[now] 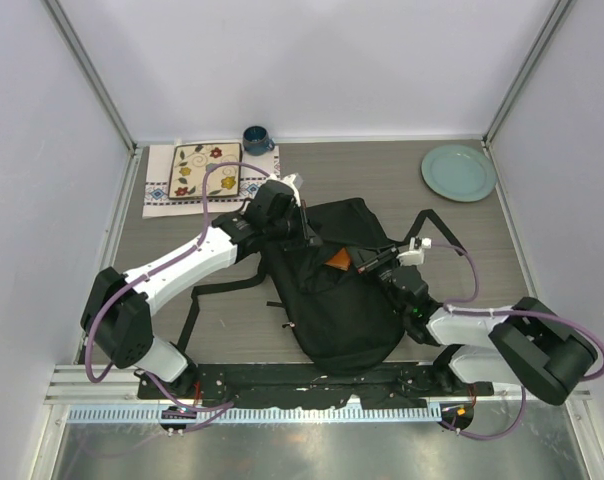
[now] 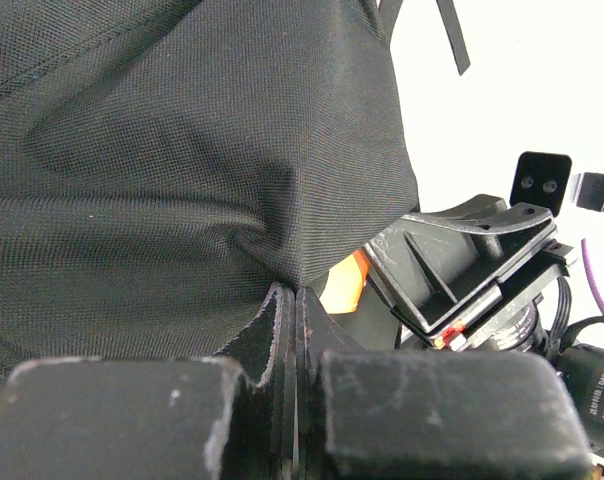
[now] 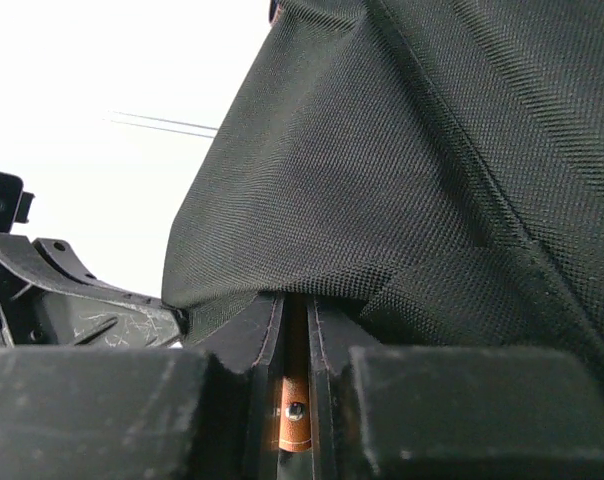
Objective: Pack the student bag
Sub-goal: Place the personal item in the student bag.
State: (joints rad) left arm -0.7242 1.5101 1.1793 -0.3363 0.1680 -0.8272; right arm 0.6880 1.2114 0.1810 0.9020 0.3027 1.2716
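Where it lies at mid-table, just ahead of the arm bases, the student bag (image 1: 342, 310) is a rounded black pack of coarse woven fabric, with straps trailing to left and right and its mouth gaping on an orange item (image 1: 337, 259). Left gripper (image 2: 297, 296): jaws pressed together on a fold of bag fabric. Right gripper (image 3: 296, 300): pinching the orange item. Far edge: patterned cloth (image 1: 162, 186), blue mug (image 1: 257, 139), green plate (image 1: 459, 172).

The student bag (image 2: 182, 150) is matt coarse-woven cloth; the left fingers (image 2: 260, 338) look scuffed matt plastic.
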